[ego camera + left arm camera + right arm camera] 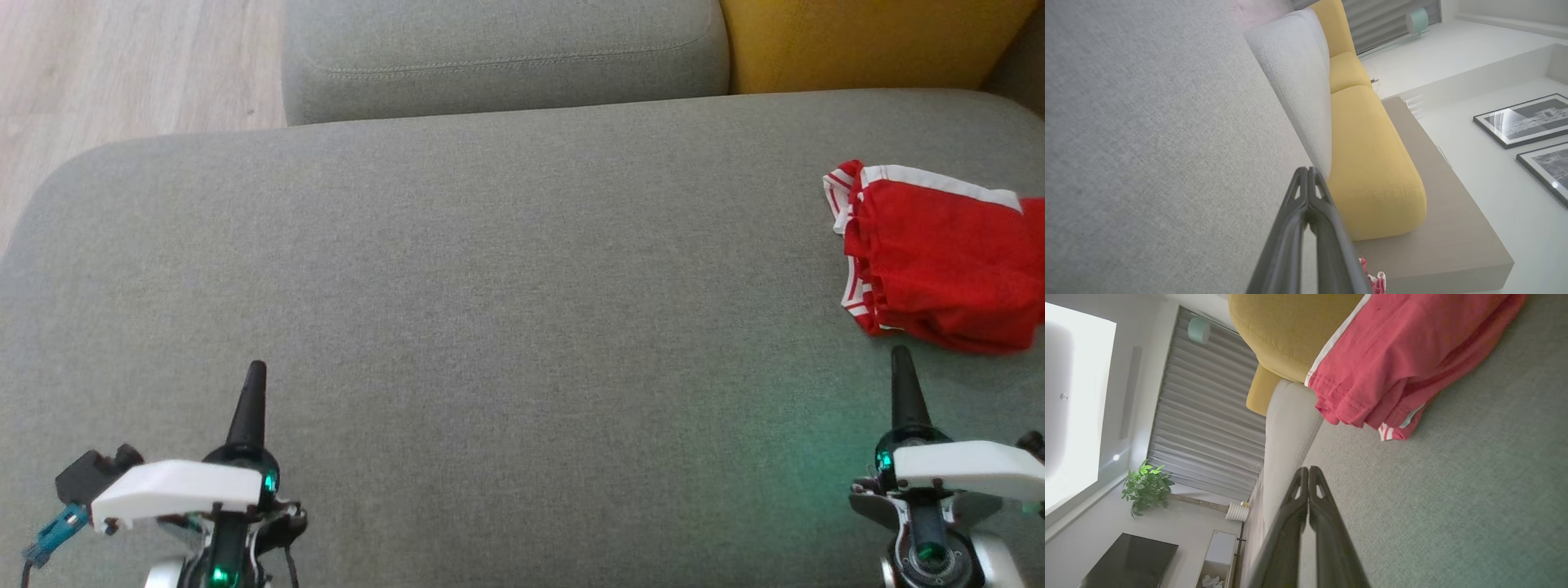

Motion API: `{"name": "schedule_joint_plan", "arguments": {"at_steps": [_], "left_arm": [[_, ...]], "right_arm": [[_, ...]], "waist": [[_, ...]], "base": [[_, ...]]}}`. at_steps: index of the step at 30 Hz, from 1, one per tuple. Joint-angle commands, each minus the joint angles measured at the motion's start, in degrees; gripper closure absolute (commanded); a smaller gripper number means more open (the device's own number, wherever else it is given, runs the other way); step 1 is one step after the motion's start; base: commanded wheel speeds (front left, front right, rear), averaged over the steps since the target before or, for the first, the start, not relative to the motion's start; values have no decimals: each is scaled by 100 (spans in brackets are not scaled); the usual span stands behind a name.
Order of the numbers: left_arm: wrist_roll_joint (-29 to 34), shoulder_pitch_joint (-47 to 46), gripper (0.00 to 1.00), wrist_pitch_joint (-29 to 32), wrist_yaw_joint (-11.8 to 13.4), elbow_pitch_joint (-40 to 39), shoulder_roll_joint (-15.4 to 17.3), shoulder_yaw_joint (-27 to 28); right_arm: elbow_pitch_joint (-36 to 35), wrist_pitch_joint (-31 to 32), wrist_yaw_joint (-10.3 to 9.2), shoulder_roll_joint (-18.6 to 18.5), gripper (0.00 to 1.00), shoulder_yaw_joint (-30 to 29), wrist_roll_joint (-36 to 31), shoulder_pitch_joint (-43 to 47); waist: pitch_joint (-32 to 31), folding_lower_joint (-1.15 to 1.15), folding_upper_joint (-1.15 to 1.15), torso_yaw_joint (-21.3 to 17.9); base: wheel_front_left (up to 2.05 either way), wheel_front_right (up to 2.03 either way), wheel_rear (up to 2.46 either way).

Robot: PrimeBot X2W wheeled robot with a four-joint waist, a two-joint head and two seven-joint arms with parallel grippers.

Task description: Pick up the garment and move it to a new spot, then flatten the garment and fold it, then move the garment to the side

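A red garment with white stripes (939, 257) lies folded on the grey sofa seat (490, 327) at the far right, partly cut by the head view's edge. It fills the top of the right wrist view (1404, 355), and a small bit shows low in the left wrist view (1374, 277). My right gripper (900, 359) is shut and empty, just in front of the garment's near edge, not touching it; its fingertips (1308, 473) meet. My left gripper (256, 371) is shut and empty at the lower left, far from the garment, tips together (1308, 173).
A grey back cushion (506, 57) and a yellow cushion (873, 41) stand behind the seat. Wooden floor (122, 73) lies at the upper left past the seat's rounded corner. A wide stretch of bare grey seat spans between both grippers.
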Motion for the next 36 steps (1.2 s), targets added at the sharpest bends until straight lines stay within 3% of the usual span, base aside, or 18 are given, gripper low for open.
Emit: {"name": "schedule_joint_plan", "arguments": {"at_steps": [1,36], "left_arm": [[-179,-335,100,38,-71,-164,95,203],[-2146,-418,100,624,-220,-25,97,724]], "right_arm": [[-234,57,29,-84,100,59,207,-275],[-280,632,39,-77,100,-167,2481,-320]], "waist": [[-6,0,0,-2],[-118,0,0,-53]], "base": [[0,0,0],[0,0,0]]}}
